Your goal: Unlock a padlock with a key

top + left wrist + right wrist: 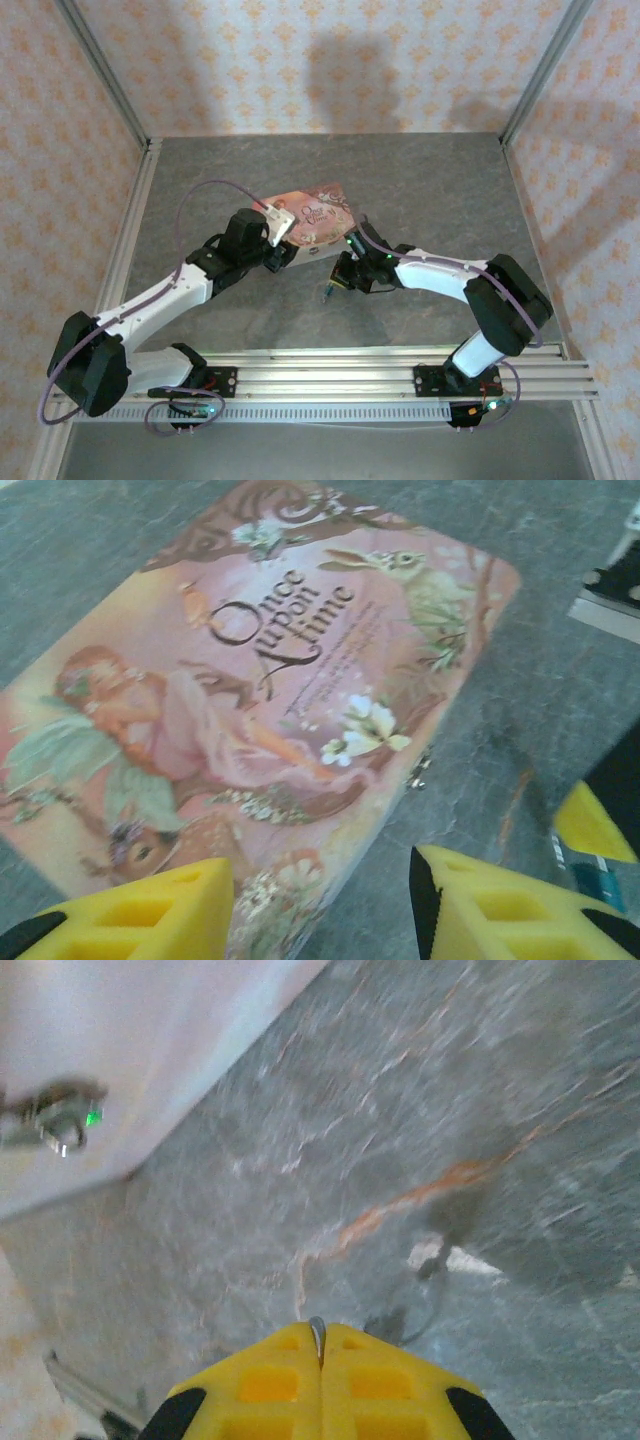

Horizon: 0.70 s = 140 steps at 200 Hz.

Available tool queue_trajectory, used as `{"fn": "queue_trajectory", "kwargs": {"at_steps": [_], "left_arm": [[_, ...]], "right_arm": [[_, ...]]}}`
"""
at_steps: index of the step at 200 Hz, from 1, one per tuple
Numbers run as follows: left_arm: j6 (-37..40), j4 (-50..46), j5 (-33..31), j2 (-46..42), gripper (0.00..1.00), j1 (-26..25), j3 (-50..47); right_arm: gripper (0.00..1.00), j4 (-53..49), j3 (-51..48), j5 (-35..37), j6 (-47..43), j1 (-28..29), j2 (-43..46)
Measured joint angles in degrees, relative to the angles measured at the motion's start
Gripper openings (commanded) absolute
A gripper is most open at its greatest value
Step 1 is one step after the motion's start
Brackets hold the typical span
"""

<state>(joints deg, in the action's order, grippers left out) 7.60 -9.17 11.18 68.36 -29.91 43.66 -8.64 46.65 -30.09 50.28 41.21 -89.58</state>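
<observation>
Top external: your pink tin (318, 222) lies near the middle of the bench (450, 180). The left pincer (292, 252) sits at the tin's near-left edge. The right pincer (333, 286) is just off its near edge, over bare bench.

Left wrist: your left pincer (320, 920) is part open above the tin lid with nothing between its fingers (130, 910). A small metal fitting (418, 772) sits on the tin's side. You cannot tell if it is the padlock.

Right wrist: your right pincer (320, 1355) is clamped tight on the key (317, 1336), whose thin tip pokes out over the bench.
</observation>
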Motion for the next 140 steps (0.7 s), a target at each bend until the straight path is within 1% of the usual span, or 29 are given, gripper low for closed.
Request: {"fn": "queue_trajectory", "kwargs": {"at_steps": [29,51,66,84,94,105,113,124,140], "left_arm": [[-2.27,-2.32,-2.78,-0.90,0.54,0.02,0.00],[-4.24,-3.76,-4.63,-1.36,0.55,0.04,0.00],[-5.22,-4.63,-5.60,-1.46,0.55,0.09,0.00],[-6.29,-5.70,-6.45,-1.73,0.55,0.09,0.00],[-6.56,-6.49,-7.08,-2.19,0.56,0.09,0.00],[-6.78,-7.17,-7.56,-2.89,0.57,0.09,0.00],[-6.86,-7.61,-7.89,-3.52,0.57,0.09,0.00],[-7.04,-8.22,-8.63,-4.39,0.58,0.09,0.00],[-7.19,-8.85,-9.60,-5.42,0.59,0.11,0.00]], "right_arm": [[0.00,-0.44,-0.50,-5.46,-4.98,0.00,1.62],[0.00,-0.35,-0.72,-8.98,-7.10,-0.50,1.90],[0.00,-1.29,-0.83,-9.38,-8.26,-1.66,1.77],[0.04,-4.00,-0.76,-8.20,-10.47,-3.30,1.16],[0.10,-5.97,-0.68,-7.10,-11.41,-3.91,0.90],[0.24,-7.85,-0.52,-6.29,-12.59,-4.61,0.85],[0.35,-9.14,-0.15,-5.77,-13.27,-5.14,0.85],[0.48,-11.63,1.05,-4.35,-14.53,-5.97,0.87],[0.59,-16.41,4.42,-1.05,-16.83,-7.06,0.87]]}}
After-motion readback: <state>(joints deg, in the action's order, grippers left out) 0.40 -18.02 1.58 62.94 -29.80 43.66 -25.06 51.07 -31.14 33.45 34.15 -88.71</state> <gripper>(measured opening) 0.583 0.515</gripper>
